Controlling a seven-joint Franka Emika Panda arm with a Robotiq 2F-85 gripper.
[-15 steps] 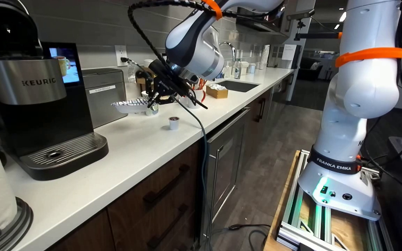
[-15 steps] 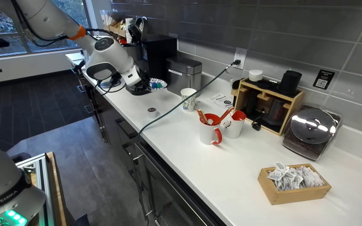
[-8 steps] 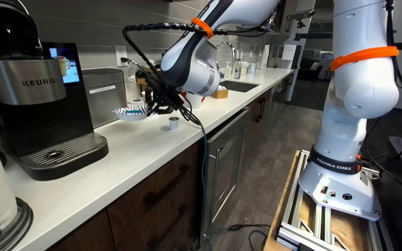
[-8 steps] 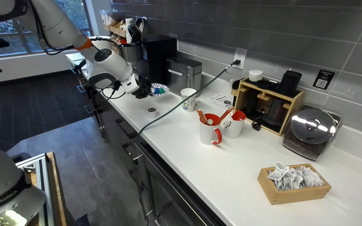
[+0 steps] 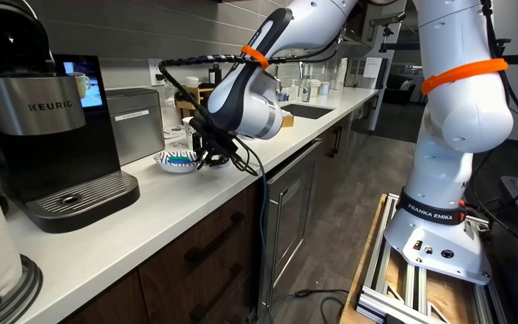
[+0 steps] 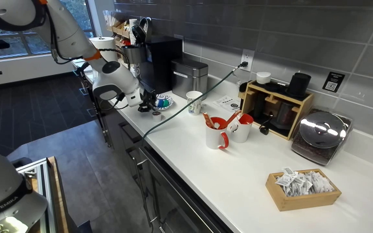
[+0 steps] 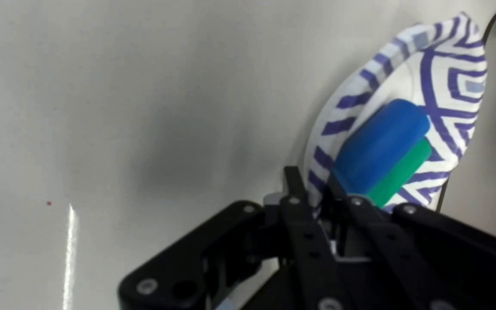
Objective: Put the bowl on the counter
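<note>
Since the earlier frame, the arm [image 5: 254,110] has descended, and the gripper [image 7: 312,177] and the bowl [image 5: 176,168] have come down with it; both now sit lower in both exterior views.

Gripper state: opening around the rim of the bowl. In the wrist view, below and right of the frame's centre, the jaws stand either side of the rim, one at the outer face and one at the inner. The bowl extends from the jaws toward the upper right of the frame, where its outline is pointed. It contains a blue piece [image 7: 381,146] and a green piece [image 7: 402,173], lying side by side.

Bowl position: left of centre in an exterior view, at the surface of the worktop [image 5: 164,202] or just above it, near the steel box [image 5: 140,132] and right of the coffee maker [image 5: 56,157]. From where I stand, I cannot tell whether its base touches.

Adjacent items: in an exterior view, left of centre, the pod [image 6: 157,118] stands just beside the gripper; I cannot confirm contact. The cup [image 6: 193,109] stands at centre, with the cable [image 6: 173,117] crossing in front of it. Just right of centre, two mugs [image 6: 214,137] stand close together. The packet box [image 6: 309,201] rests at lower right.
</note>
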